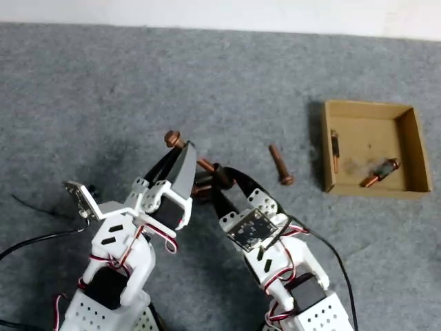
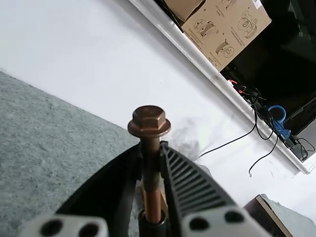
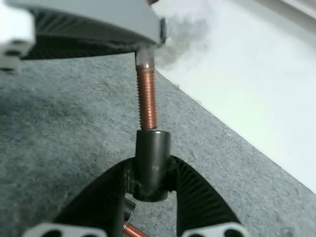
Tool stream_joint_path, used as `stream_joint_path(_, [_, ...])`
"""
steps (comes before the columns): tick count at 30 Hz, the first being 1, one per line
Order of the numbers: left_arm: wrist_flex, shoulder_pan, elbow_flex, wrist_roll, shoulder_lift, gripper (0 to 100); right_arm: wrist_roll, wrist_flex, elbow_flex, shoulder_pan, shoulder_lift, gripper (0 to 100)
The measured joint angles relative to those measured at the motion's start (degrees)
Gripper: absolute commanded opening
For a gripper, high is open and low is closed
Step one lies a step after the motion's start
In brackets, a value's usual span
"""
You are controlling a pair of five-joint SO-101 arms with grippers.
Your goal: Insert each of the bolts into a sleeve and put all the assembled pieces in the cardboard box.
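The left pincer [image 2: 150,168] is clamped on a copper bolt [image 2: 149,123]. The shaft sits between the two fingers and the hexagonal head stands free beyond the fingertips. The right pincer [image 3: 153,173] is clamped around a dark sleeve [image 3: 153,160]. In the right wrist view the threaded end of the bolt meets the open mouth of this sleeve, and the bolt and sleeve stand in one line. In the high view both pincers come together above the middle of the grey desk [image 1: 103,89], the left pincer [image 1: 180,155] just beside the right pincer [image 1: 217,181].

A second bolt [image 1: 280,164] lies loose on the desk, between the pincers and the cardboard box [image 1: 365,105]. The box stands well to the right and holds two assembled pieces, one [image 1: 335,150] near its left wall and another [image 1: 380,172] lying tilted toward its right side.
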Motion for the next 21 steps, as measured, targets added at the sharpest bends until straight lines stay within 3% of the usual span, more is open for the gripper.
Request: stream_joint_path(21, [0.09, 0.00, 2.29, 0.26, -0.09, 0, -3.60, 1.49, 0.00, 0.00, 0.09, 0.5])
